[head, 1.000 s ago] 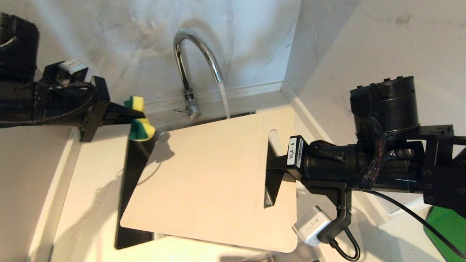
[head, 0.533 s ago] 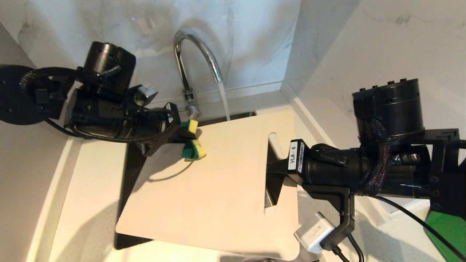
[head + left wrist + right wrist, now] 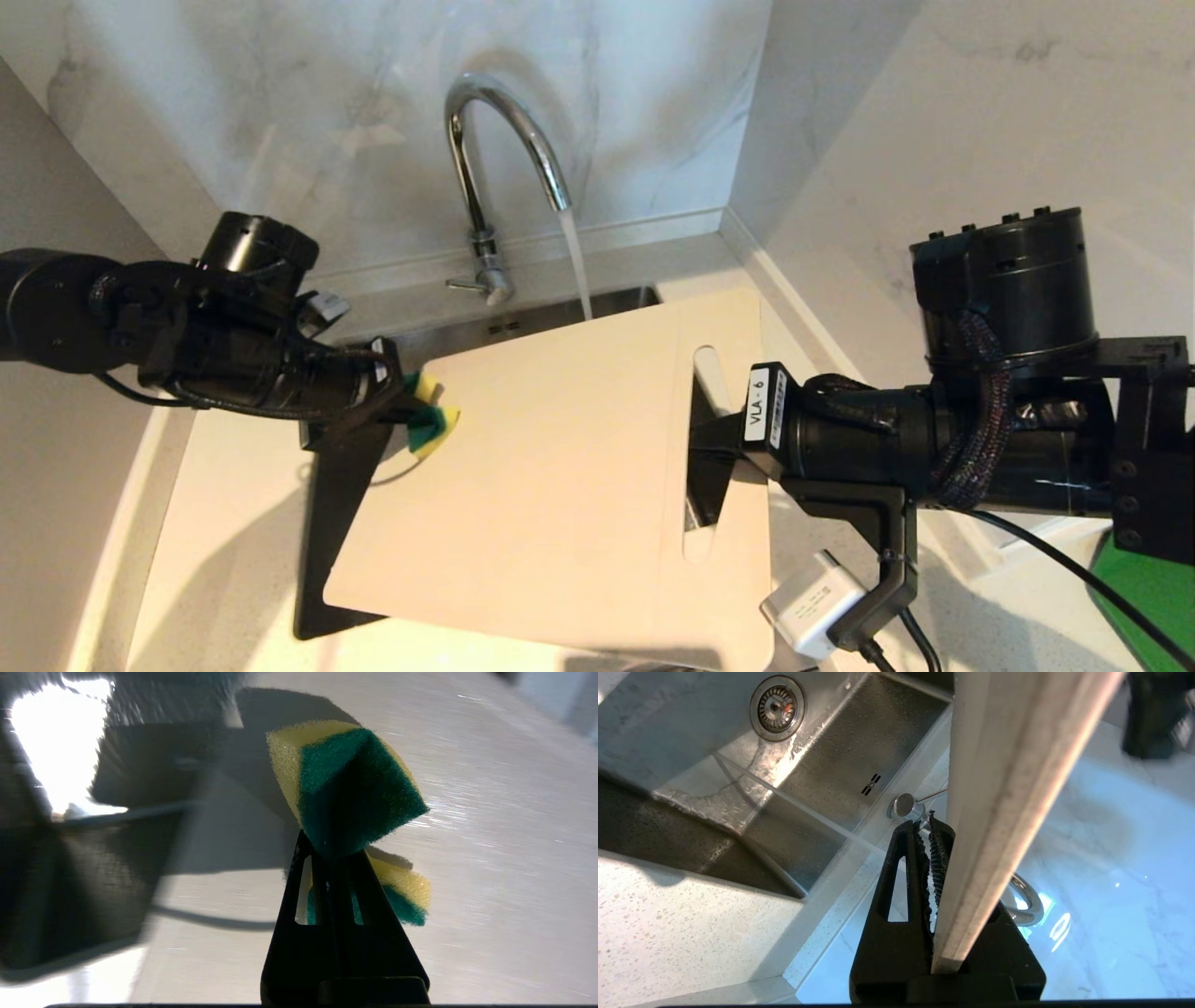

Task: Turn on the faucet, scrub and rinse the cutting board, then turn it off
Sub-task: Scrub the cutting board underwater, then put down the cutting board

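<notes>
The chrome faucet (image 3: 495, 140) runs, and its stream (image 3: 576, 271) falls just past the far edge of the cutting board (image 3: 560, 467). The beige board hangs tilted over the sink, with my right gripper (image 3: 707, 462) shut on its handle end beside the cut-out (image 3: 702, 392). In the right wrist view the board's edge (image 3: 1008, 788) runs past the right gripper (image 3: 927, 823), with the faucet base (image 3: 903, 806) behind. My left gripper (image 3: 403, 411) is shut on a yellow-green sponge (image 3: 431, 420) at the board's far left corner. The left wrist view shows this sponge (image 3: 345, 788) squeezed in the left gripper (image 3: 329, 854) over the board (image 3: 467, 858).
Below the board lies the steel sink (image 3: 859, 742) with its drain (image 3: 777, 707). Pale speckled counter (image 3: 233, 523) surrounds it, and marble walls meet in a corner behind. A green tray (image 3: 1148, 579) shows at the near right, under the right arm.
My left arm carried the sponge from left of the board onto its far part, then drew it back to the left corner. The board shifted slightly. Water kept running.
</notes>
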### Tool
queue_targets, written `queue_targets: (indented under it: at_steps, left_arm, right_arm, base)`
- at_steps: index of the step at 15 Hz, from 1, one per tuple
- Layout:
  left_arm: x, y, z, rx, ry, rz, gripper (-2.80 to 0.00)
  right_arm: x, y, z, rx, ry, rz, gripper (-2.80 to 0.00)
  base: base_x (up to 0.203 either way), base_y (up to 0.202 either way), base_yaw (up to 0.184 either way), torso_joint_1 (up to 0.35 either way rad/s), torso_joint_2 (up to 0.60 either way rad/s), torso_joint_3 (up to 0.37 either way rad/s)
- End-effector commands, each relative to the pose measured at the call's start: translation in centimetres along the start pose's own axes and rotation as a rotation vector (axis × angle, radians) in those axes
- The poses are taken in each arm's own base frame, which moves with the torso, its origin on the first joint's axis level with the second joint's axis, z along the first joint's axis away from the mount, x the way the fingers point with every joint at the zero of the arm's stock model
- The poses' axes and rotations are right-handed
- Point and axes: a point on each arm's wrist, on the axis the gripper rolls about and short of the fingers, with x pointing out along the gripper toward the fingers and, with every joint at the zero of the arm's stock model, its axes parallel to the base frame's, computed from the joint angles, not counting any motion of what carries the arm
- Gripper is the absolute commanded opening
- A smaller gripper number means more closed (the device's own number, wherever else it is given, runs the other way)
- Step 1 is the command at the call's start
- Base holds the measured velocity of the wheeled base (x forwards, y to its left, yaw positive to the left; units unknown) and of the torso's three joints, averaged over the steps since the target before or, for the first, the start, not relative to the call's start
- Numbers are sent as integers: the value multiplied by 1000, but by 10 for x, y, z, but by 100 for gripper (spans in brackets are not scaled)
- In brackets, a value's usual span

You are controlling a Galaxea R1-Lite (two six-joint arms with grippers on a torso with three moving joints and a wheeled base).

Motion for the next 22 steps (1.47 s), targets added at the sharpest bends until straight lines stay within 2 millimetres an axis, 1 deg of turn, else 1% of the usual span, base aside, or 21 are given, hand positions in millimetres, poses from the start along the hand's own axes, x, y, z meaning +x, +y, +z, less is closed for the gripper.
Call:
queue_targets:
  at_steps: [1,3,4,5,8,10,13,14,15,17,19,22]
  left_arm:
    - [-6,31,0,-32,-30,45,-280]
    - [-12,54,4,-23,-71,75,-280]
    - [-17,62,4,-17,-84,88,-280]
    - [-22,65,4,-9,-95,93,-280]
    - [-45,70,6,12,-152,97,-280]
    - [-64,73,16,49,-226,108,-280]
    - [-100,74,35,81,-343,132,-280]
    - [-110,74,38,91,-345,153,-280]
    - [-118,74,36,116,-336,178,-280]
    - [-127,74,27,167,-318,233,-280]
    - [-128,77,22,192,-306,292,-280]
    - [-127,79,20,234,-294,323,-280]
  right_arm:
    - [0,0,0,-13,-1,-4,-280]
    - [0,0,0,-12,-1,-4,-280]
    - [-1,-1,0,-13,0,-5,-280]
    - [-1,-1,0,-12,0,-5,-280]
    - [-2,-2,0,-11,3,-8,-280]
    - [-3,-2,0,-13,6,-11,-280]
    - [-6,-4,0,-17,12,-17,-280]
    - [-6,-4,0,-17,13,-17,-280]
    - [-7,-5,0,-17,14,-19,-280]
    - [-7,-4,1,-2,13,-16,-280]
    - [-9,-4,2,0,14,-17,-280]
    - [-10,-4,2,-1,16,-17,-280]
  base:
    - [0,0,0,0,0,0]
    - [0,0,0,0,0,0]
    - [0,0,0,0,0,0]
    - [0,0,0,0,0,0]
    - [0,0,0,0,0,0]
    - [0,0,0,0,0,0]
    - [0,0,0,0,0,0]
    - [0,0,0,0,0,0]
    - [0,0,0,0,0,0]
    - [0,0,0,0,0,0]
    - [0,0,0,0,0,0]
    - [0,0,0,0,0,0]
